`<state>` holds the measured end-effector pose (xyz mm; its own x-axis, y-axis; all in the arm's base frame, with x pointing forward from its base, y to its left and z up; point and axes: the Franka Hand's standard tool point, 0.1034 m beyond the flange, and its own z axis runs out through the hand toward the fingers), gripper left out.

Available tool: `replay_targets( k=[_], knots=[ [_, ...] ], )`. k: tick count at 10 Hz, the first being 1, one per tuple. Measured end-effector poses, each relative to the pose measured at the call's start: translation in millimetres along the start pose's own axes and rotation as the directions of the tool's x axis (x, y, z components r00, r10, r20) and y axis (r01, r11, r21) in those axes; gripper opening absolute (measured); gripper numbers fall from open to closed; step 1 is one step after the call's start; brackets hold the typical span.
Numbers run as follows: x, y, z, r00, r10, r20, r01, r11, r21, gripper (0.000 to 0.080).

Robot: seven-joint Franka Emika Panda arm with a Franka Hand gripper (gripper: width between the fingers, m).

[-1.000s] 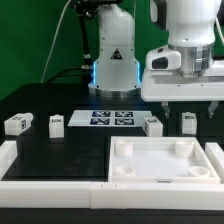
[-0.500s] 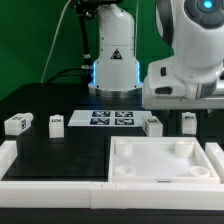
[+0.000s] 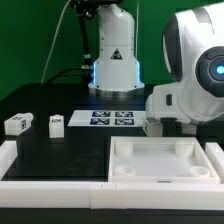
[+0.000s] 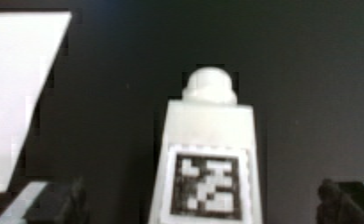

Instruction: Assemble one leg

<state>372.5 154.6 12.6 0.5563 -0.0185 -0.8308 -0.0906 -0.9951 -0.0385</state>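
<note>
- The gripper (image 4: 193, 203) is spread wide. In the wrist view its two dark fingertips (image 4: 33, 203) show only at the picture's edge, one on each side of the leg.
- The leg (image 4: 209, 150) lies flat on the black table (image 4: 117, 60), in the gap between the fingers. Dark table shows on both sides of it, so neither finger touches it.
- The leg's square black-and-white tag (image 4: 205, 186) faces the camera, and a rounded knob (image 4: 209, 83) sticks out of the end away from the fingers.
- A flat white surface (image 4: 19, 90) lies well to one side of the leg; I cannot tell which part it is.
- In the exterior view the arm (image 3: 192, 85) fills the exterior view's right and hides the gripper's fingers and part of the leg under it.
- The tray (image 3: 160, 172) sits on the table in front of the arm.
- The marker board (image 3: 112, 118) lies behind the tray.
- Two spare legs (image 3: 16, 124) rest near each other toward the exterior view's left, well apart from the arm.
</note>
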Motion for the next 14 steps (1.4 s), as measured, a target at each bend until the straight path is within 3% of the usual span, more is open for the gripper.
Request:
replay_targets(
  k=[5, 7, 8, 14],
  knots=[
    [1.1, 0.7, 10.5, 0.998, 0.062, 0.017, -0.062, 0.998, -0.006, 0.0649],
    [1.1, 0.7, 10.6, 0.998, 0.061, 0.018, -0.061, 0.998, -0.006, 0.0379],
    [1.1, 0.7, 10.5, 0.998, 0.061, 0.017, -0.061, 0.998, -0.006, 0.0283],
    [-2.9, 1.4, 6.6, 0.998, 0.056, 0.030, -0.055, 0.998, -0.008, 0.0284]
  ],
)
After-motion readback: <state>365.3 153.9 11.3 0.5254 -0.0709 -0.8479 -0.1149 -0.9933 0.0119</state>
